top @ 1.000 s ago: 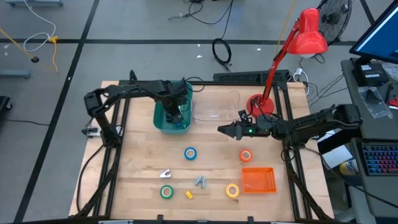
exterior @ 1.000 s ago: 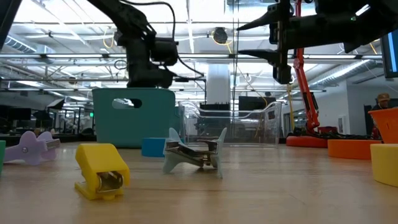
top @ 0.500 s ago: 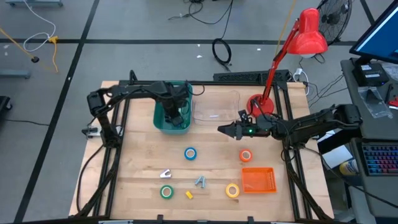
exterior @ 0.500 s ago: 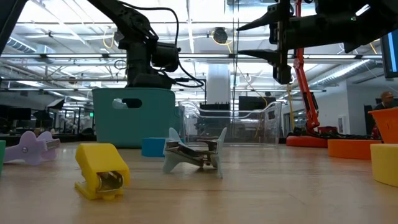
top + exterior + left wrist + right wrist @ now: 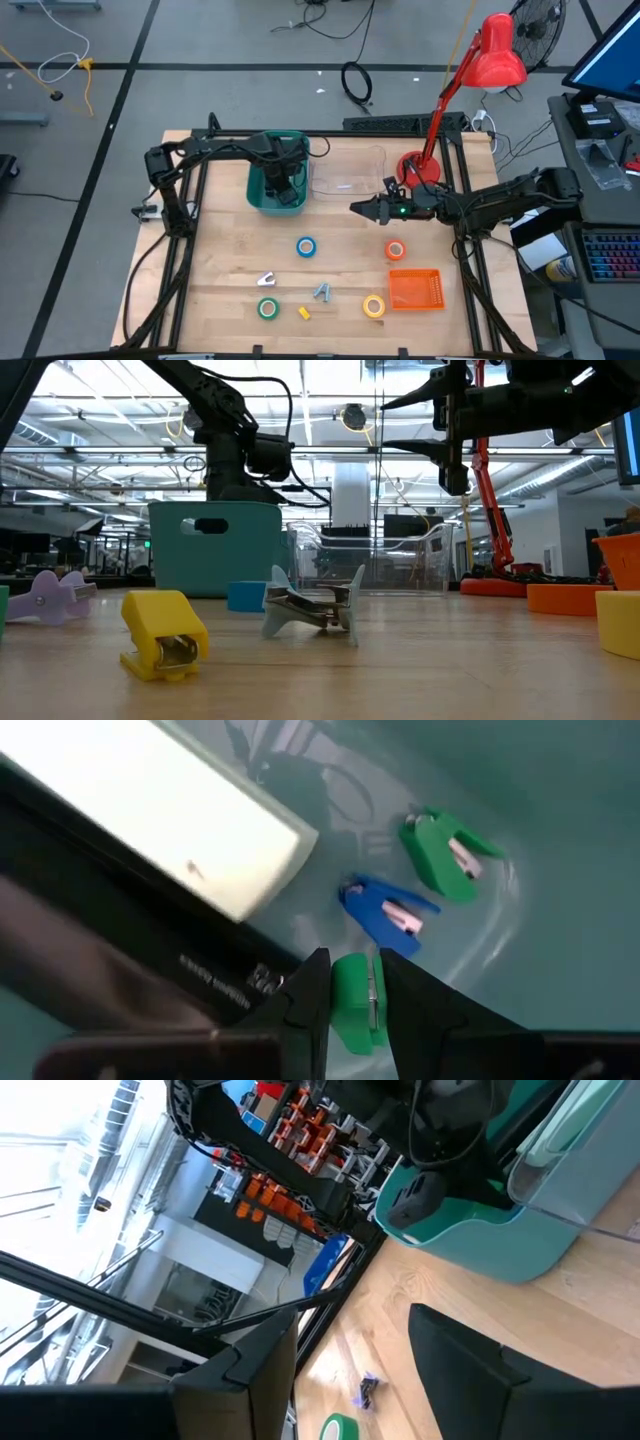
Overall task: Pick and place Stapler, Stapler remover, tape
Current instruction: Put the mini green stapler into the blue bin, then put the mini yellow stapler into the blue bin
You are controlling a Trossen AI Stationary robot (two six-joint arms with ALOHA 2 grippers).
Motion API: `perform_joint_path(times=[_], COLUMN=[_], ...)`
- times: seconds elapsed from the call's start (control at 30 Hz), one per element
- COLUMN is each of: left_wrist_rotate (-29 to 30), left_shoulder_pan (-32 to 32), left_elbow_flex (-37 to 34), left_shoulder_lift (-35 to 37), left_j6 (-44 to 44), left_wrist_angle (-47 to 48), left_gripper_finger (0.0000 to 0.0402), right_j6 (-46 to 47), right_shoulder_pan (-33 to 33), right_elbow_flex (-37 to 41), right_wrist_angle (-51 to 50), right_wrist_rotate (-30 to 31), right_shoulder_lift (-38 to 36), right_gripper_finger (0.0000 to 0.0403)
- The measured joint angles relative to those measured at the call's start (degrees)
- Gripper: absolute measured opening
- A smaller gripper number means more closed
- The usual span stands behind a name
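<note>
- The left gripper (image 5: 348, 1005) is down inside the teal bin (image 5: 256, 196) near the far edge of the table, its fingers pinching a small green stapler (image 5: 352, 1010).
- Two more pieces already lie on the bin floor: a green stapler and a blue stapler.
- The step in hand looks like the drop-off: the green stapler is inside the bin but not yet let go.
- The next move calls for spreading the fingers so the stapler falls clear of the other two, then lifting straight up past the bin wall.
- The right gripper (image 5: 356, 209) hovers above the middle of the table, near the far edge, fingers spread and holding nothing.
- Left on the table: a blue tape roll (image 5: 306, 247) at the middle, an orange-red roll (image 5: 395, 250) toward the right edge, a green roll (image 5: 267, 309) and a yellow roll (image 5: 374, 306) by the near edge.
- Also near that edge: a pale staple remover (image 5: 266, 280), a grey one (image 5: 322, 292) and a small yellow stapler (image 5: 304, 313).
- An orange basket (image 5: 415, 290) sits toward the near right corner.
</note>
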State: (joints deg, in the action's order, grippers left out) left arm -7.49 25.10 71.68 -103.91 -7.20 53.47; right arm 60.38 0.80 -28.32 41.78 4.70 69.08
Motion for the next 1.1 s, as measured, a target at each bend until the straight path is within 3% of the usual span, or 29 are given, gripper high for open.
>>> perform_joint_path(times=[0.4, 0.8, 1.1], left_wrist_rotate=[-0.31, -0.11, -2.82], left_shoulder_pan=[-0.27, -0.48, -0.45], left_elbow_flex=[0.00, 0.00, -0.07], left_shoulder_lift=[0.03, 0.03, 6.61], left_j6=[-1.51, -2.41, -5.64], left_wrist_angle=[-0.17, -0.05, 1.09], left_gripper_finger=[0.0102, 0.0226, 0.0263], right_j6=[-0.22, -1.70, -1.66], right_shoulder_pan=[0.02, 0.04, 0.04], right_elbow_flex=[0.00, 0.00, 0.00], right_wrist_angle=[0.00, 0.00, 0.02], right_wrist_rotate=[-0.27, -0.44, -0.44], right_shoulder_lift=[0.00, 0.00, 0.00], right_gripper_finger=[0.0185, 0.0185, 0.0185])
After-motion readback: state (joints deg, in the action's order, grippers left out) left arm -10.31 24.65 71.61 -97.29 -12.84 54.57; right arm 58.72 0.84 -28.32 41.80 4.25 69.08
